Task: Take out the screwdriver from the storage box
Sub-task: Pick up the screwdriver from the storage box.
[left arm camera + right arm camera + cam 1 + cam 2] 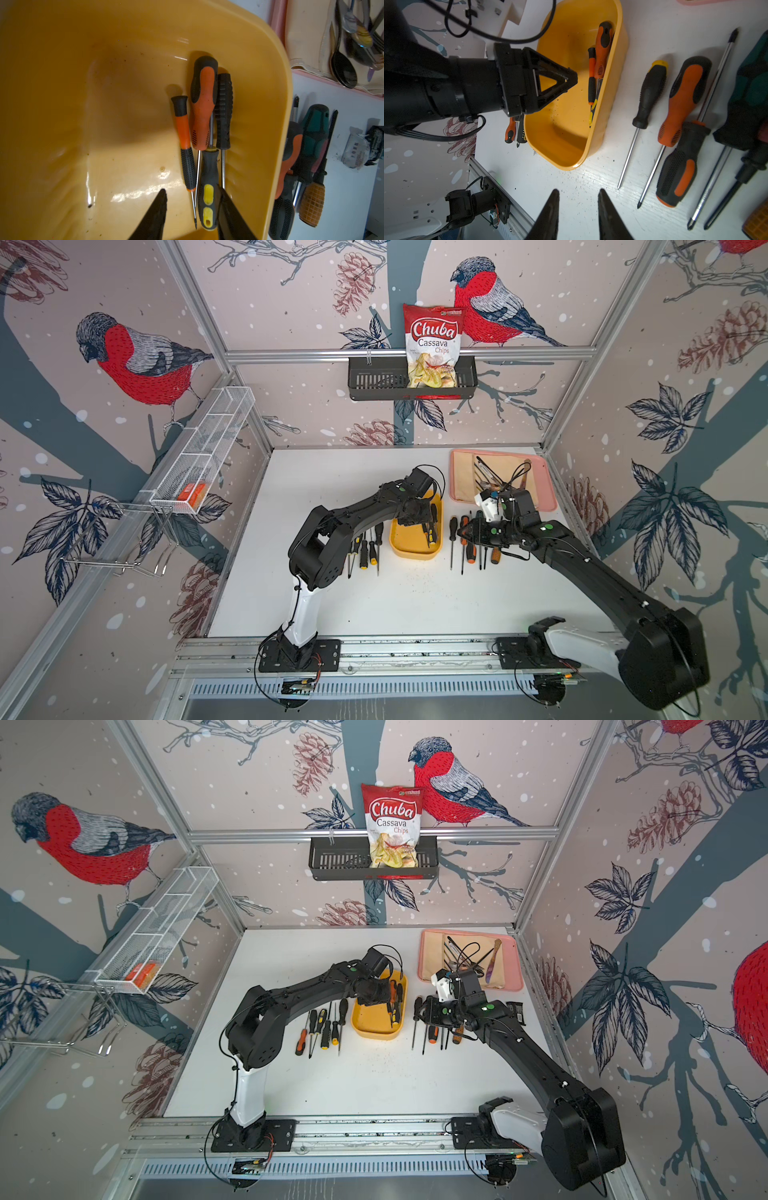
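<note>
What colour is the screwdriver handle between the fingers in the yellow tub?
Dark grey handle with yellow patches, clearest in the left wrist view.

storage box (278, 124) cropped at edge; cutlery (344, 68) blurred

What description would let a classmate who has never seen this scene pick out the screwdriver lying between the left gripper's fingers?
Find the yellow storage box on the white table, between two rows of loose screwdrivers. Four lie along one long wall inside it. The target screwdriver alone has a black handle with yellow patches; its neighbours are orange-and-black or plain black.
</note>
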You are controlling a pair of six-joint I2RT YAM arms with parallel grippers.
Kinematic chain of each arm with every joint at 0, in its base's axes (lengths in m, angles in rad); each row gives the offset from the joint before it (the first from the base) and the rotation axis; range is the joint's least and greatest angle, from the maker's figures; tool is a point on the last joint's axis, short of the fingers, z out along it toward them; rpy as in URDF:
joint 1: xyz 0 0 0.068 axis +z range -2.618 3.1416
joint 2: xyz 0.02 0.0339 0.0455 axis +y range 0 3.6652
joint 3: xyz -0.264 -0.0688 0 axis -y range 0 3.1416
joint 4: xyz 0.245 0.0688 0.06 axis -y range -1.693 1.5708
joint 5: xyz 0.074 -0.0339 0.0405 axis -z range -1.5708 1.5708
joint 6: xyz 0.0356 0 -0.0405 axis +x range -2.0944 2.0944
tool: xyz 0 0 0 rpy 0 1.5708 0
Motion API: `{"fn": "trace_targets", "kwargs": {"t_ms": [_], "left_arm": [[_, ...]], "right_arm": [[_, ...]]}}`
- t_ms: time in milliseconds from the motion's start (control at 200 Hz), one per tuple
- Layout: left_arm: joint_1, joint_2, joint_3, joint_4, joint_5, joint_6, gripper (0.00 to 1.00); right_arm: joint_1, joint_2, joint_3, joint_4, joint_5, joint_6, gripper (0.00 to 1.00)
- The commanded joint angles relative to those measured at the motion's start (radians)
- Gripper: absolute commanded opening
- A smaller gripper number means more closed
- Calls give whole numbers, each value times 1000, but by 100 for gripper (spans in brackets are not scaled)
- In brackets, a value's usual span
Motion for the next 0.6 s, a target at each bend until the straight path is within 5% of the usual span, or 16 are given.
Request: {"fn": "trace_targets", "kwargs": {"t_ms": [0,280,595], "left_arm": [[-2,40,40,-41,-19,-5,40],[-9,129,99,-66,-15,1,38],[-17,174,96,-101,-40,20,23]], "right_arm": [[3,-10,-9,31,-23,13,33],[-5,-11,-17,31,-13,10,33],[-9,-6,-34,46,-6,27,33]]}}
